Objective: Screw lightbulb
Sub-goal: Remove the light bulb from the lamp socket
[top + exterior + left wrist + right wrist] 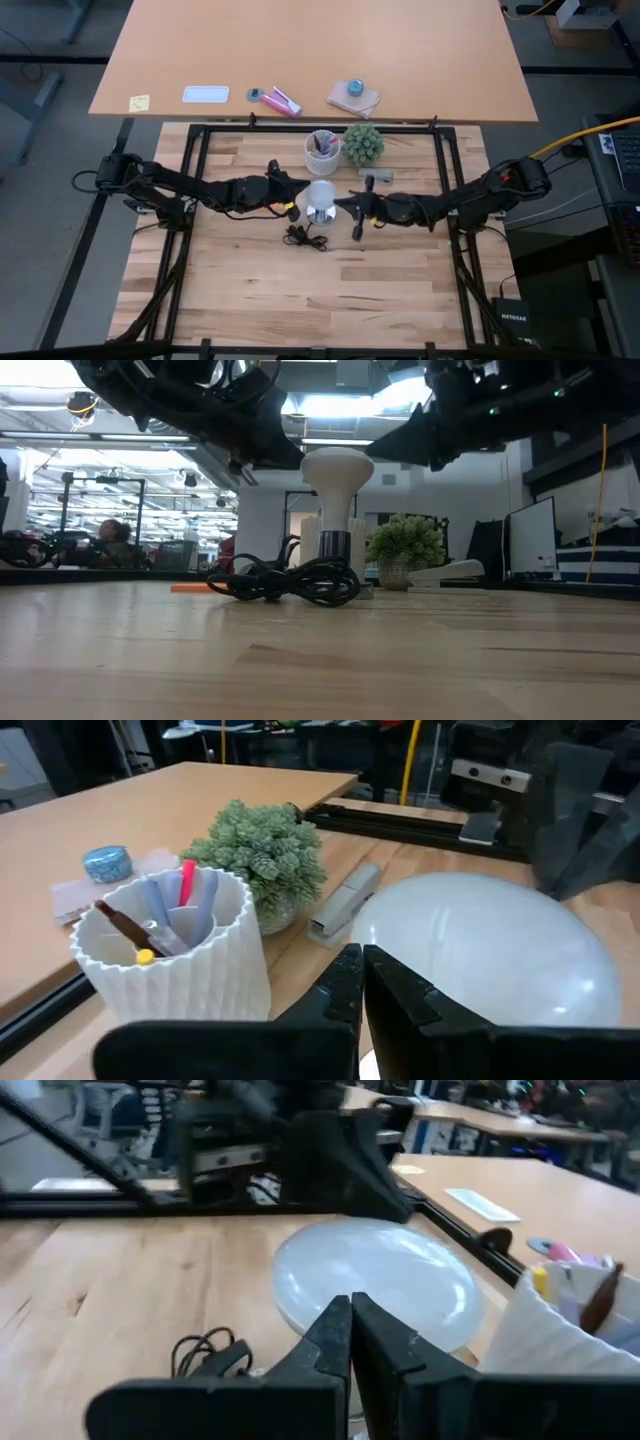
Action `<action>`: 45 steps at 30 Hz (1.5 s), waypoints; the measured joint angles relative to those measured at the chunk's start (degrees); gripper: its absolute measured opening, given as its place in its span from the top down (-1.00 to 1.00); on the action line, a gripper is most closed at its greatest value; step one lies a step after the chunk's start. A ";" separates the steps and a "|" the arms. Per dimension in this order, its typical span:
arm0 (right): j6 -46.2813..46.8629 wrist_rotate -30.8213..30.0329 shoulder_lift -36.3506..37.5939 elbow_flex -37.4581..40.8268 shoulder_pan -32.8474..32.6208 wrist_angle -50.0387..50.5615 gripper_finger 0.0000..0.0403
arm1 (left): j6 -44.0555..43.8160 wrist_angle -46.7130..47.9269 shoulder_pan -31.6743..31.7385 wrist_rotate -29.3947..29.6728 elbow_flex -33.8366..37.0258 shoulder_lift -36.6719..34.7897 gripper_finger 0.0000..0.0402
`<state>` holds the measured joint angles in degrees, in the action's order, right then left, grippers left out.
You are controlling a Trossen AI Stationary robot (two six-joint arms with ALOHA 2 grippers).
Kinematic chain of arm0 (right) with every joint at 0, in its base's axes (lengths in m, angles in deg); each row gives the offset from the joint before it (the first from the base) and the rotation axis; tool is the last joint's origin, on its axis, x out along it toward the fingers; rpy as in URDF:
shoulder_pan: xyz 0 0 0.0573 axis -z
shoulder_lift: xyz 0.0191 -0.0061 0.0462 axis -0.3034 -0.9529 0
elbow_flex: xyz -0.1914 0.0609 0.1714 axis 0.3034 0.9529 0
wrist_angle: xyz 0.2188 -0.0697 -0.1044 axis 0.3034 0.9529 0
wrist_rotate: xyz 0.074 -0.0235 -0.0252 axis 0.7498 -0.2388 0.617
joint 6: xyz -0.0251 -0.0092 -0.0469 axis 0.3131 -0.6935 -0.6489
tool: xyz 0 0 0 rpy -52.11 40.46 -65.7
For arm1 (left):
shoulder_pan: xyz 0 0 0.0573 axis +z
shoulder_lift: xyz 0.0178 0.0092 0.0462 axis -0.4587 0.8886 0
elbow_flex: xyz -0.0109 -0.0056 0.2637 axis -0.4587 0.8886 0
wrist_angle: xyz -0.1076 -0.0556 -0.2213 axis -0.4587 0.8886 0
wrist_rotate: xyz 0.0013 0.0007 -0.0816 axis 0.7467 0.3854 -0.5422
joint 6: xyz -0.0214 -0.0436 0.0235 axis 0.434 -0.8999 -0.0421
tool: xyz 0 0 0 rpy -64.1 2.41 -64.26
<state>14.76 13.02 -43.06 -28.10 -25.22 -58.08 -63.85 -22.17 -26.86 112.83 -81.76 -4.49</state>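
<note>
Both jaws are seen pressed shut and empty — the lightbulb [320,199], axis upright, is flanked by the left gripper [290,206] and right gripper [352,207], neither clearly nearer.

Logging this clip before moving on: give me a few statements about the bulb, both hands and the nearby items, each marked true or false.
1. The lightbulb stands upright, dome up. True.
2. The left hand is wide open. False: its fingers are shut together beside the dome.
3. The black cord lies coiled at the bulb's base. True.
4. The right hand grips the white ribbed cup. False: it is shut, empty, near the bulb.
5. The small green plant lies tipped over. False: it stands upright beside the cup.
</note>
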 joint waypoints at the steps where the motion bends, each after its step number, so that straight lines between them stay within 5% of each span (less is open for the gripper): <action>1: 0.94 0.07 0.01 -0.03 0.64 0.22 0.94 | 0.02 0.04 -0.18 0.29 0.00 -0.02 0.97; 36: -2.57 -0.89 -0.15 0.11 7.57 -5.68 0.94 | -6.54 2.97 -7.75 -0.24 0.04 0.09 0.97; 45: -3.46 5.24 3.25 0.07 7.57 -6.66 0.94 | -6.45 2.67 -7.97 0.26 0.04 -1.72 0.97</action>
<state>11.30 18.26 -39.81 -28.03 -17.65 -64.74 -70.30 -19.50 -34.83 113.09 -81.72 -6.21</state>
